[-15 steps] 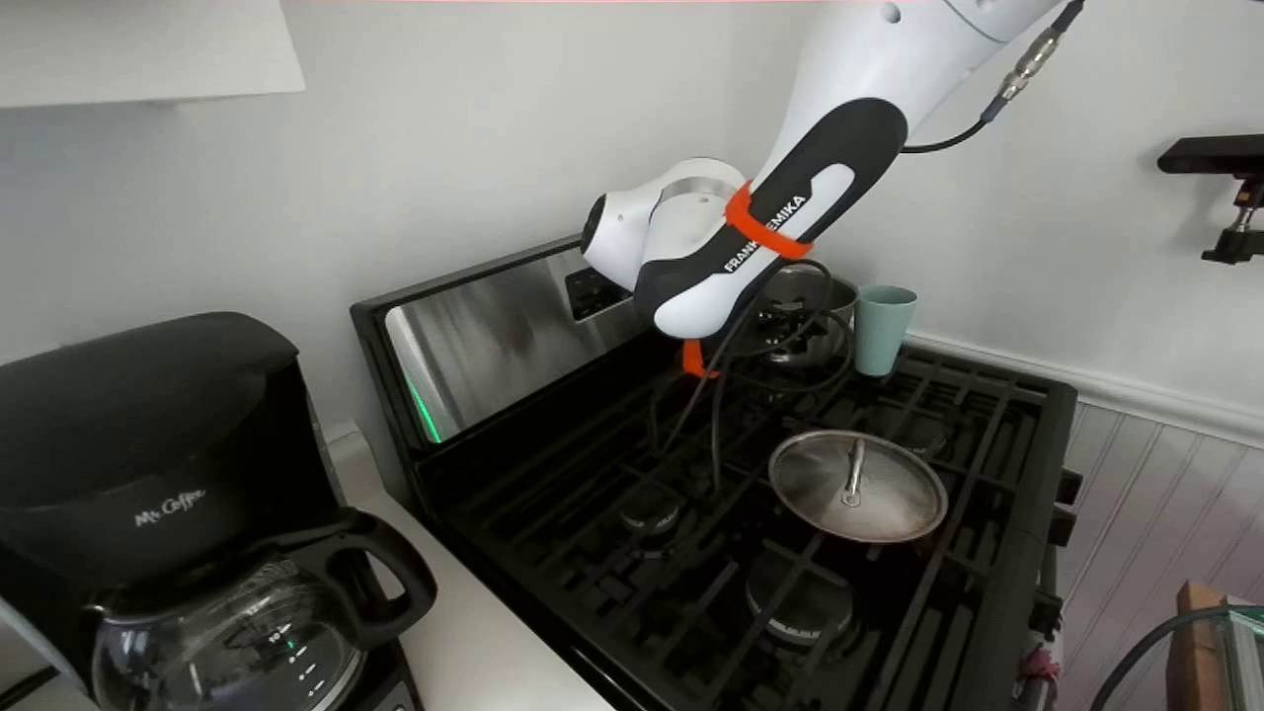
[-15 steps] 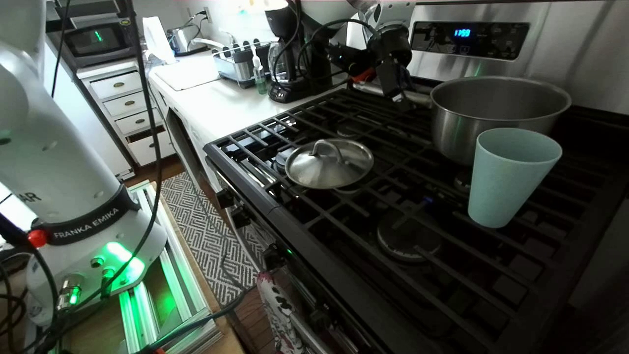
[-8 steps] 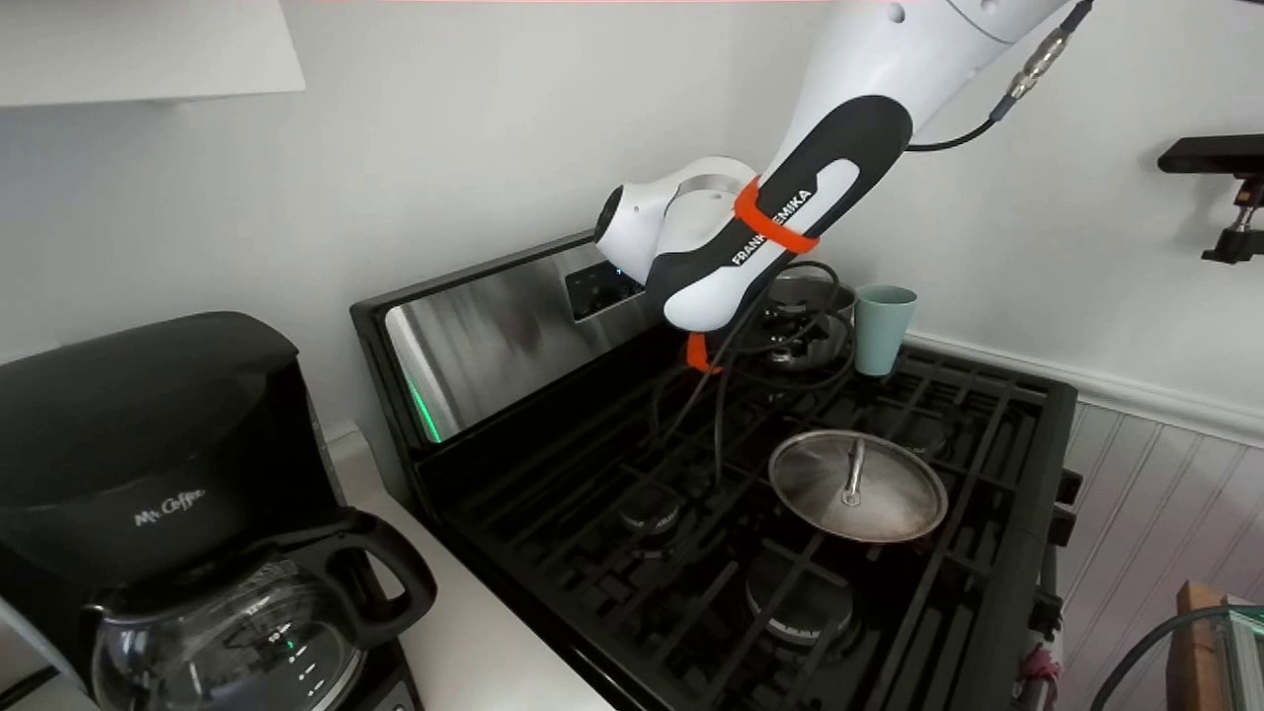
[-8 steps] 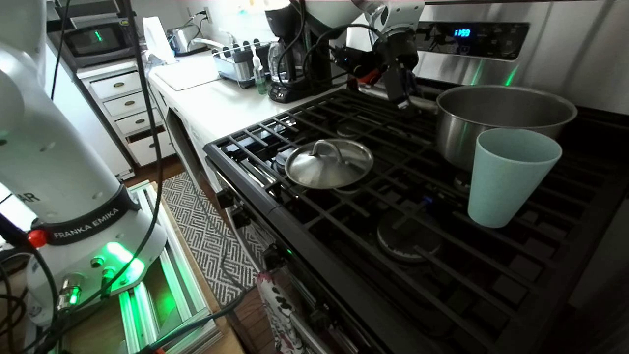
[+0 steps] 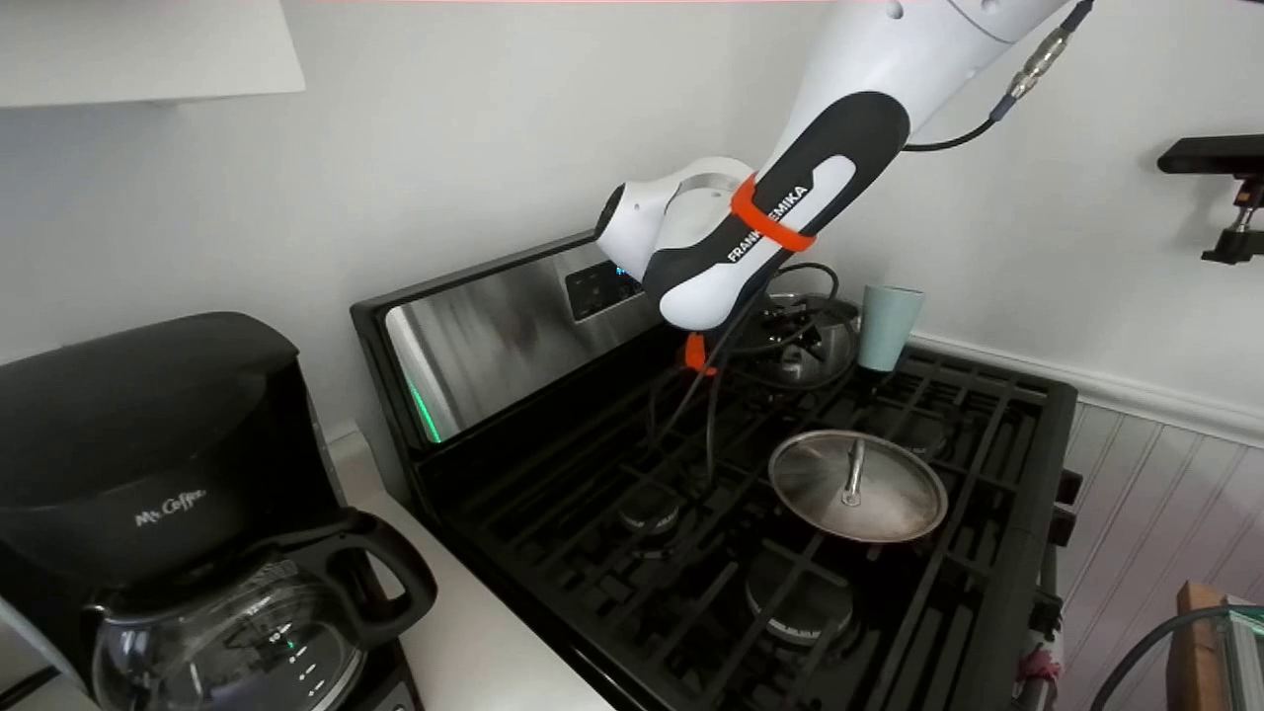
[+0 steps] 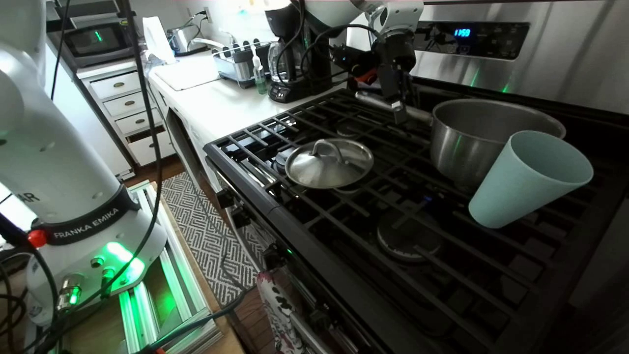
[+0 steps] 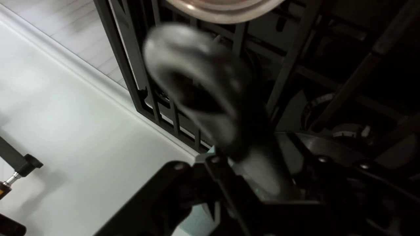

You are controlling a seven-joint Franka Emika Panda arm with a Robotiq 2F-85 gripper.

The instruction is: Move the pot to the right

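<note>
The pot [image 6: 457,152], a steel saucepan, is at the back of the stove with its handle [image 6: 368,100] pointing toward the coffee maker. It looks at or very near grate height; its underside is partly hidden. My gripper [image 6: 406,107] straddles the handle from above, its fingers apart. In the wrist view the blurred handle end [image 7: 187,62] runs down between the fingers [image 7: 269,164], with a gap on its right side; the pot's wall [image 7: 328,144] shows at right. In an exterior view the pot [image 5: 837,341] is partly hidden by cables and the gripper's parts.
A teal cup [image 6: 533,182] leans away from the pot, right beside it. A lid [image 6: 329,167] lies on the grates in front. The stove's back panel [image 6: 565,54] stands behind the pot. A coffee maker [image 5: 168,434] stands on the counter beside the stove.
The pot has come down toward the grates, dropping more than the arm. The gripper's fingers have spread. The cup has gone from upright to tilted away from the pot.
</note>
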